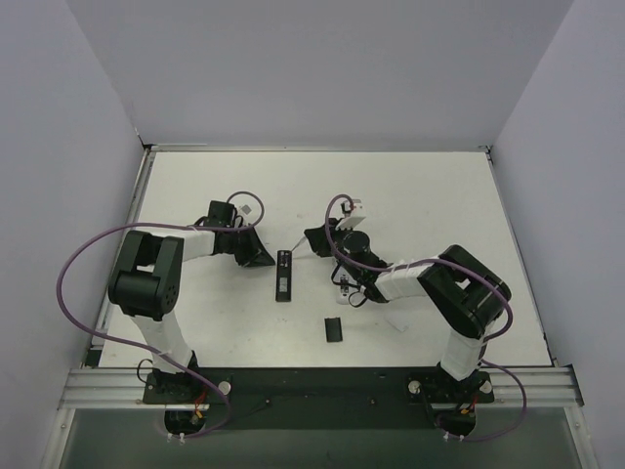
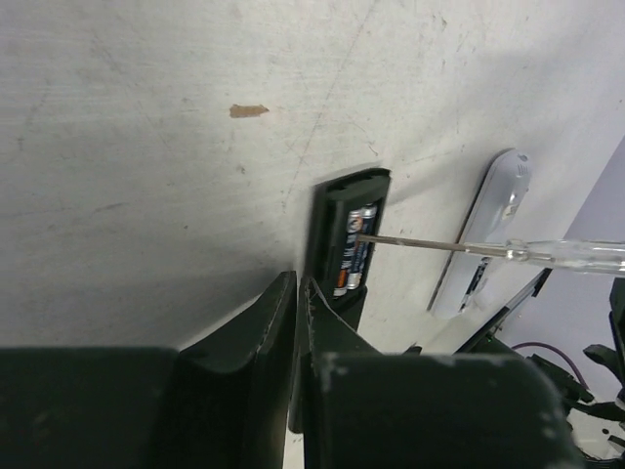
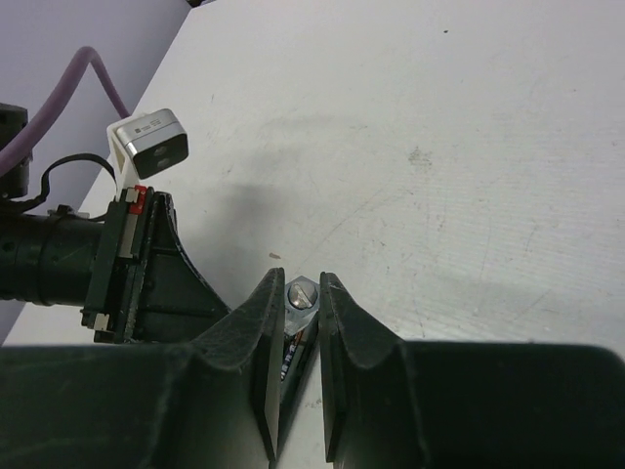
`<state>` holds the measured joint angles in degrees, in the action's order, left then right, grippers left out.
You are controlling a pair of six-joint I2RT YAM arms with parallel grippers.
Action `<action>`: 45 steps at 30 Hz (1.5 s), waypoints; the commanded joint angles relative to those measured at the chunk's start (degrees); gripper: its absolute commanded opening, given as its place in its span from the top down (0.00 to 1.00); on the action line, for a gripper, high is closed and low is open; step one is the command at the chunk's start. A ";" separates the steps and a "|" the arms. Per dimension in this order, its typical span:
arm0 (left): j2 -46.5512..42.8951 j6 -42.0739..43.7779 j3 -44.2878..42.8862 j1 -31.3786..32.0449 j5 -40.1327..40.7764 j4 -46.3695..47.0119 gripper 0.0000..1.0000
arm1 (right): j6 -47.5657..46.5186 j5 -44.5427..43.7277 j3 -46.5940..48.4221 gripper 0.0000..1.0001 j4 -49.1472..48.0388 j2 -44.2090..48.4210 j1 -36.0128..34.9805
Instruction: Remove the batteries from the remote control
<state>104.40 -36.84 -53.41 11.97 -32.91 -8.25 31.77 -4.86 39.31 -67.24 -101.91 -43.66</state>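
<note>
Batteries (image 2: 354, 252): two, side by side in the open bay of the black remote (image 1: 283, 276), printed sides showing, not yet out. Black remote flat on the table (image 1: 410, 195), about midway between the two arms, long axis running away from the bases. Cover (image 1: 334, 329) off, flat on the table nearer the bases, a little to the right of the black remote and apart from it.

Right gripper (image 3: 302, 277) pinching a screwdriver (image 2: 488, 247) by its clear handle, slotted metal end cap visible between the fingers in the right wrist view. Thin shaft reaching in from the right of the left wrist view, tip on the batteries near the far end of the bay.

Left gripper (image 2: 298, 285) pressed nearly together, only a thin slit between the fingers and nothing seen in it. Low over the table at the left edge of the black remote in its own view; contact with the casing impossible to tell.

White remote (image 2: 500, 195) flat on the table to the right of the black one, crossed by the screwdriver.
</note>
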 commanded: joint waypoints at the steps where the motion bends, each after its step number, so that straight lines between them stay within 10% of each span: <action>1: 1.16 1.60 -1.79 -0.19 1.88 -0.19 0.85 | 4.70 3.98 -2.57 1.00 -2.71 -1.63 2.26; 45: 0.10 1.16 -0.38 0.95 -0.49 2.63 0.79 | 13.57 11.10 -7.05 1.00 -15.90 -7.25 7.01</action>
<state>104.09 -35.83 -53.43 12.69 -33.23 -6.20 44.29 3.84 34.04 -78.48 -106.78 -37.45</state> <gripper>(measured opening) 0.210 0.116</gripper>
